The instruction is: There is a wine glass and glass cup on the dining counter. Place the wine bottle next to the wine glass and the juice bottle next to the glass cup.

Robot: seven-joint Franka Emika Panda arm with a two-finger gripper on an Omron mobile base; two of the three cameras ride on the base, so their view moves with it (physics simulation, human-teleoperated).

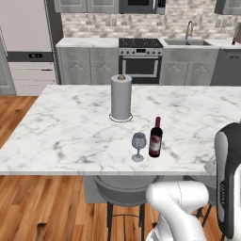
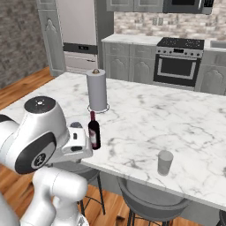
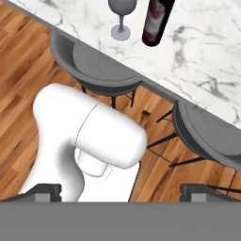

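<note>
Marble formed the dining counter (image 1: 70, 136), a long white grey-veined top with grey stools (image 3: 96, 70) tucked under its near edge. Behind it you saw a range (image 1: 140, 59) and grey cabinets against a brick wall.

On the counter, the wine bottle (image 1: 156, 137) stood upright near the front edge. The wine glass (image 1: 138, 146) stood upright just beside it, at 9 o'clock from the bottle in the left base view, and the two did not touch. A paper towel roll (image 1: 121, 97) stood on its holder at 11 o'clock from the bottle, well apart. In the right base view, the glass cup (image 2: 165, 162) stood alone near the front edge, at 4 o'clock from the bottle and well apart from it.

You found the arm folded low in front of the counter, its white links below the counter edge and its hand off the marble. The hand camera looked down over the stools and the wood floor, with the glass and bottle at 12 o'clock. The gripper (image 3: 121, 190) was spread wide, its two dark fingertips (image 3: 40, 190) far apart at the lower edge, and nothing lay between them.
</note>
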